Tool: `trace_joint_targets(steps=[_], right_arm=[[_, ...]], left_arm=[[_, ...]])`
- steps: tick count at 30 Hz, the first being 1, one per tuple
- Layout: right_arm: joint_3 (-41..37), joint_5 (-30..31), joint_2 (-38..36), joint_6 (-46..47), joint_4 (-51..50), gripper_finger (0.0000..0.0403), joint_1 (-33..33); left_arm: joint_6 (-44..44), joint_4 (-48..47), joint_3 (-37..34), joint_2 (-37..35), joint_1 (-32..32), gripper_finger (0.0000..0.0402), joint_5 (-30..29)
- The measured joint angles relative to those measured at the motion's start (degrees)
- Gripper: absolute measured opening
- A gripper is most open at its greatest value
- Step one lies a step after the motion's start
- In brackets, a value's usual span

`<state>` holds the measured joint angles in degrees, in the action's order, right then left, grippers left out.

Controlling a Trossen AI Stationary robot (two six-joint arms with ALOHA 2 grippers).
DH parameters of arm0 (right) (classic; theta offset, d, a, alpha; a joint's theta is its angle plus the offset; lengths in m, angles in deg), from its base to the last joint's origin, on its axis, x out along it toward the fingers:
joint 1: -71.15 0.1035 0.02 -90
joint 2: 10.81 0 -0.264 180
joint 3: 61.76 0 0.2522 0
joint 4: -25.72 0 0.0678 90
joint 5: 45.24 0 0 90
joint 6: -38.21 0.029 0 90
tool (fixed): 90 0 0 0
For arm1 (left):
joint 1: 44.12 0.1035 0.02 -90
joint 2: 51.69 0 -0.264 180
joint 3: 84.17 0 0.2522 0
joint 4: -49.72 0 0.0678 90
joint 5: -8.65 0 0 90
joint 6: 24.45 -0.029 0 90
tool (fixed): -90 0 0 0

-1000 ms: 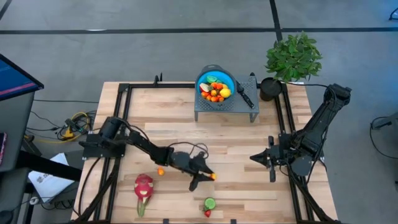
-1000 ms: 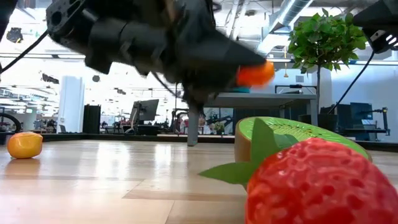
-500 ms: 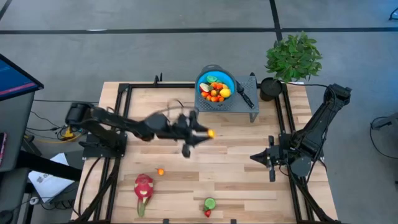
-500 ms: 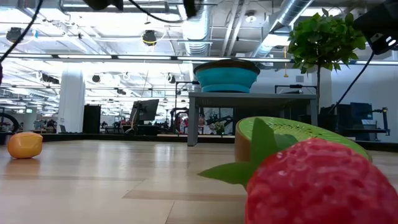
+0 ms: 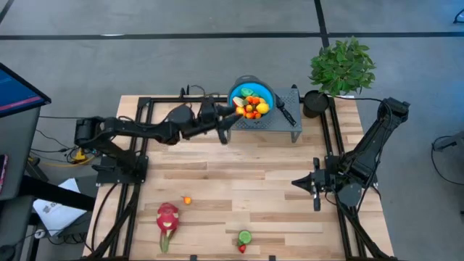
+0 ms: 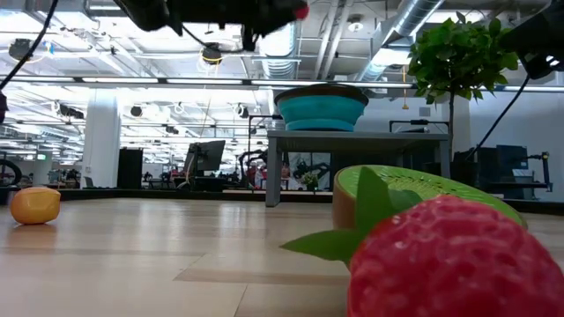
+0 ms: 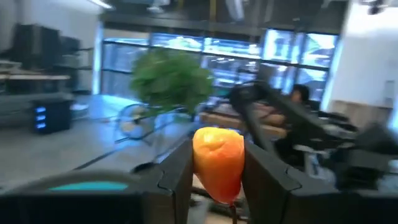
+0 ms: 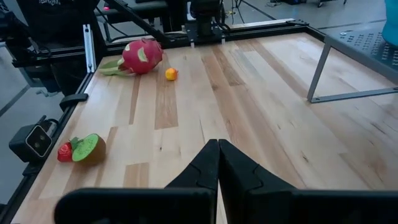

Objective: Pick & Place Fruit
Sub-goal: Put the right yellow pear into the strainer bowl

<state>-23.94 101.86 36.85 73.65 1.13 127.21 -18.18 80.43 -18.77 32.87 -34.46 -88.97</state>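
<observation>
An overhead camera looks straight down on the whole wooden tabletop (image 5: 239,174). A low camera sits at tabletop level, very near a strawberry (image 6: 454,260), facing the blue bowl (image 6: 322,107). The left wrist camera looks forward past its claw (image 7: 217,168). The right wrist camera looks across the tabletop; it shares the dragon fruit (image 8: 142,56) with the overhead view.

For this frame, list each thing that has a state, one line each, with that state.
Left pincer: shut on a small orange toy fruit, raised beside the bowl's rim.
Right pincer: shut, empty, at the table's right side.
Blue round bowl: on the grey metal stand, full of small fruits.
Pink-red dragon fruit: lying on the wooden table.
Halved green kiwi: on the table beside the red strawberry.
</observation>
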Motion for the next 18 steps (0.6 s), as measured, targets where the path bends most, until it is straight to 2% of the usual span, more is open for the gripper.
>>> trace_joint_targets(steps=[4, 11, 18], right_arm=[[0.0, 1.49, 0.0, -0.01, 0.14, 0.0, -1.33], [0.0, 1.49, 0.0, -0.01, -0.31, 0.0, -5.52], [0.0, 1.35, 0.0, 0.03, -0.9, 0.0, -7.02]], left_arm=[[2.41, 0.23, 1.47, 3.81, 3.83, 0.0111, -0.55], [2.64, 0.29, 9.28, 11.93, 7.66, 0.011, -0.03], [2.59, 0.11, 10.47, 14.39, 9.97, 0.0112, -5.64]])
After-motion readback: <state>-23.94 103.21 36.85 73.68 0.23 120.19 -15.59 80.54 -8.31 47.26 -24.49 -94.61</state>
